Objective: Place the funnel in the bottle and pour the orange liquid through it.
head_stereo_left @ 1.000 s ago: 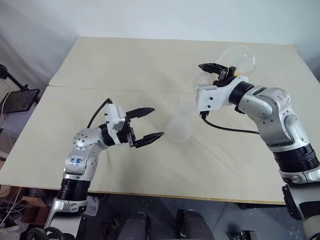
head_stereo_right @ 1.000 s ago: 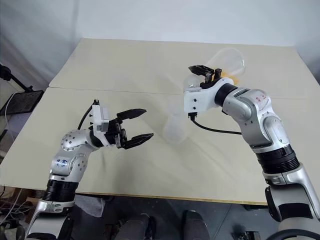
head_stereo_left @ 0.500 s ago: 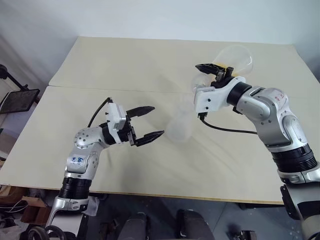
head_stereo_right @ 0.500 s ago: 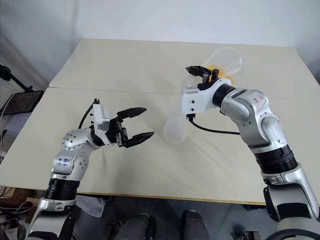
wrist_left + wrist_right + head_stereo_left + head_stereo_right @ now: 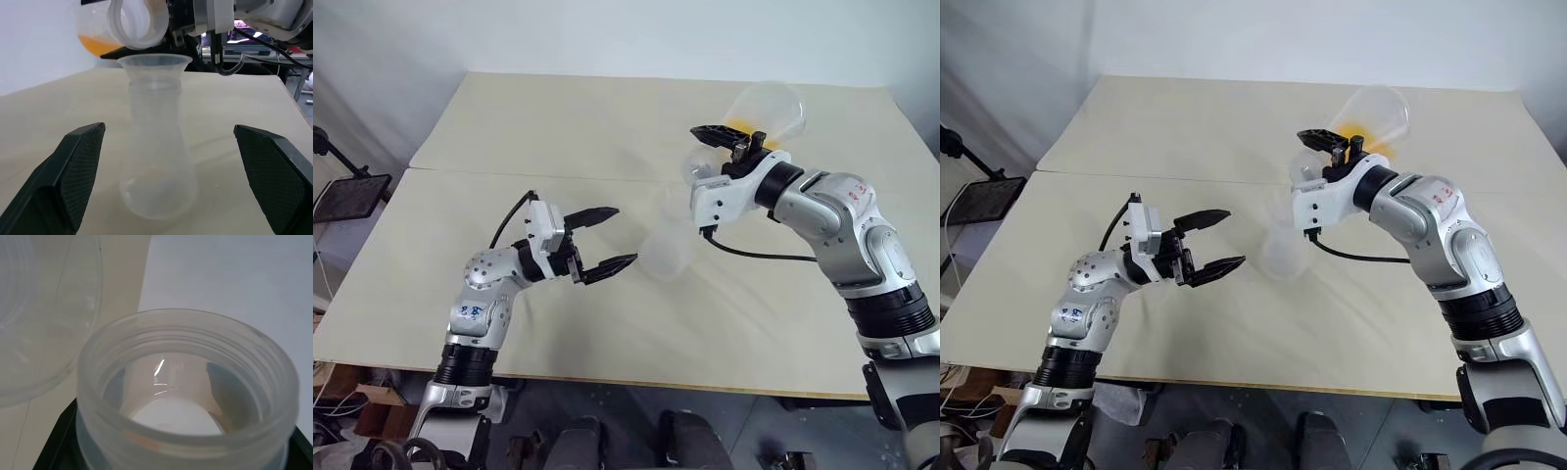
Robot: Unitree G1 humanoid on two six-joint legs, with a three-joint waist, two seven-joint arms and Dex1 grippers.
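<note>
Over the last second we have tipped the big flask (image 5: 766,106) further, so the orange liquid (image 5: 96,43) now pools against its lower side close to the neck, and its mouth sits just above the funnel (image 5: 155,62). We judge the pour is about to start; none has reached the bottle (image 5: 157,161) yet, whose base looks dry and colourless. Our right gripper (image 5: 729,137) has its jaws clamped on the flask's neck, up at 1 o'clock on the bench (image 5: 558,127). The bottle stands upright near the middle, funnel seated in its neck. Our left gripper (image 5: 607,238) waits at 9 o'clock of the bottle, jaws wide and apart from it.
</note>
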